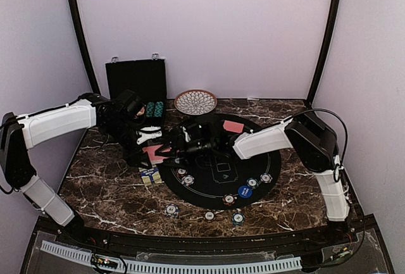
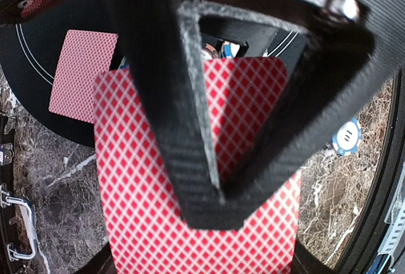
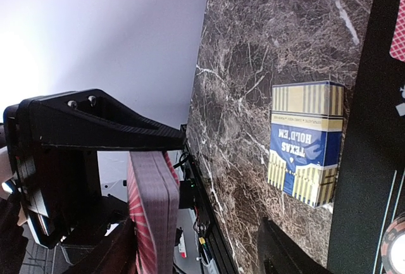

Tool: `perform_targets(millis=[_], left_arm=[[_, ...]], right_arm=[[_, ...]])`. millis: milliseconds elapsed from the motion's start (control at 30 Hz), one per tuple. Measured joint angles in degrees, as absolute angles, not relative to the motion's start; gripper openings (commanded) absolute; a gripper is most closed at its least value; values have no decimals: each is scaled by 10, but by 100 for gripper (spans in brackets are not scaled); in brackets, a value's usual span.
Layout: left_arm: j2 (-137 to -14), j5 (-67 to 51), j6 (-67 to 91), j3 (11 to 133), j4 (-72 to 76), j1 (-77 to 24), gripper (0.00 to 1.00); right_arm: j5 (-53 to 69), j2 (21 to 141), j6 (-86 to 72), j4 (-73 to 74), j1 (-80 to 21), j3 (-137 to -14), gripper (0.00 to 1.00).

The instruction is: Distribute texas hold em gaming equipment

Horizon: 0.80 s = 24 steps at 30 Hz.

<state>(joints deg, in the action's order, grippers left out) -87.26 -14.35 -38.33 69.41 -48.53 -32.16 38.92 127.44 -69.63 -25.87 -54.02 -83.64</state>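
My left gripper (image 1: 150,140) is shut on a deck of red-backed playing cards (image 1: 154,154) at the left rim of the black round mat (image 1: 278,154). In the left wrist view its fingertips show on either side of the deck; the large finger in front is my right gripper's. My right gripper (image 1: 175,150) reaches in from the right. It is open (image 3: 196,255), and the deck's edge (image 3: 154,211) stands between its fingers, close to one of them. Single red-backed cards lie on the mat (image 1: 233,126) (image 2: 82,74). Striped chips (image 1: 188,180) (image 1: 252,183) and a blue button (image 1: 245,191) lie on the mat.
A blue and yellow card box (image 1: 149,174) (image 3: 307,141) lies on the marble left of the mat. Chips (image 1: 171,210) (image 1: 238,217) lie near the front edge. The patterned dish (image 1: 195,102) and black case (image 1: 136,81) with racked chips (image 1: 152,109) stand at the back.
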Motion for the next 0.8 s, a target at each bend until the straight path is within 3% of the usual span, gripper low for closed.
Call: perform_targets(millis=[333, 600, 800], left_arm=[[-873, -144, -383, 694, -486, -324, 0], [-873, -144, -383, 694, -485, -324, 0], [-873, -144, -383, 694, -485, -324, 0]], right_arm=[[387, 1248, -679, -253, -531, -810, 50], [386, 1221, -672, -234, -523, -799, 31], [390, 1206, -682, -241, -521, -788, 23]])
